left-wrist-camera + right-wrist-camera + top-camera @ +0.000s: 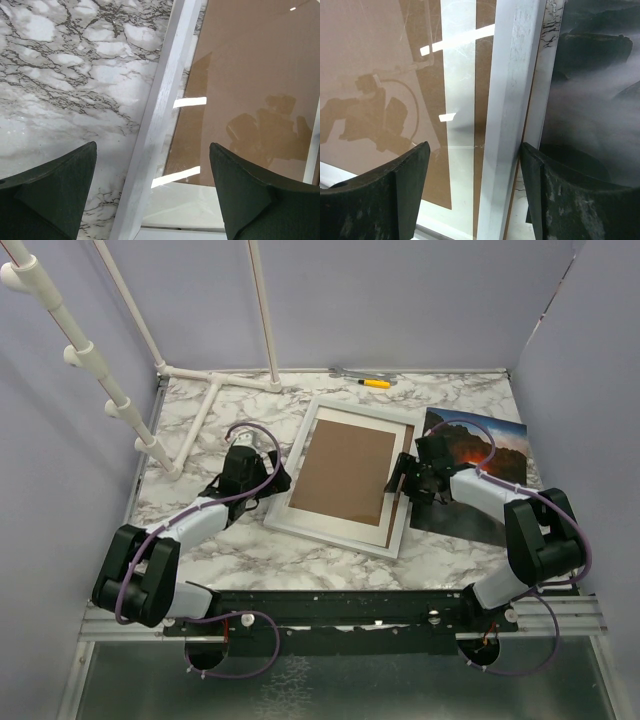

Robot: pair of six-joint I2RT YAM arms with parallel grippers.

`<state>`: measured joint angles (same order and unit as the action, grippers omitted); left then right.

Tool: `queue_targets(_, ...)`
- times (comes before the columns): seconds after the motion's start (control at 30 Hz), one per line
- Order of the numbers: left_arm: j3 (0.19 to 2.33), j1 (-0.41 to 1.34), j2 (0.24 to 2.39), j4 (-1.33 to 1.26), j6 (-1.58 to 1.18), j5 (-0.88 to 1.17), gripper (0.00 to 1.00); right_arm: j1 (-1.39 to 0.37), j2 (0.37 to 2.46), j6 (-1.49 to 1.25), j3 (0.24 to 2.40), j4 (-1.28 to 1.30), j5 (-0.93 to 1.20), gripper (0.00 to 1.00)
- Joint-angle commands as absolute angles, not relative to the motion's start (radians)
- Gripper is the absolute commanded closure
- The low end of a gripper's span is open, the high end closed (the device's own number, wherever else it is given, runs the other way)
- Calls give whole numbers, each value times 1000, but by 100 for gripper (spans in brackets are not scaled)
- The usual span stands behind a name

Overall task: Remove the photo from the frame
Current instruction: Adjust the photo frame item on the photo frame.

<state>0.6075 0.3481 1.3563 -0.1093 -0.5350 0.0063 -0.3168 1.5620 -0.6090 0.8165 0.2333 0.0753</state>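
Brown fibreboard showed inside the frame where a picture ought to sit, so I judged the main job done. The photo lay flat on the marble table, just beside the frame's right rail and outside it (part of it hidden under my right arm). My left gripper stood wide open just outside the left rail, neither finger over the brown panel, grasping nothing. My right gripper was likewise released, straddling the right rail with its outer finger above the photo's misty edge. Whether any finger touched what lay below it, I could not tell. What remained, as I read it, was to raise both arms straight up and back without catching a rail or dragging the print.
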Motion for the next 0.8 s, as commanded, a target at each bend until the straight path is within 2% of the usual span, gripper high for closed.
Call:
queue_targets(0.0, 607, 341, 1314, -124, -544, -28, 6, -319, 1545, -603, 834, 259, 43, 23)
queue_targets(0.27, 595, 329, 1291, -132, -556, -43, 6, -313, 1596, -621, 829, 228, 64, 22)
queue_targets(0.4, 583, 313, 1281, -140, -568, -33, 6, -313, 1624, -620, 850, 210, 66, 25)
queue_targets(0.77, 548, 278, 1261, -171, -595, -3, 6, -308, 1761, -583, 1010, 187, 74, 28)
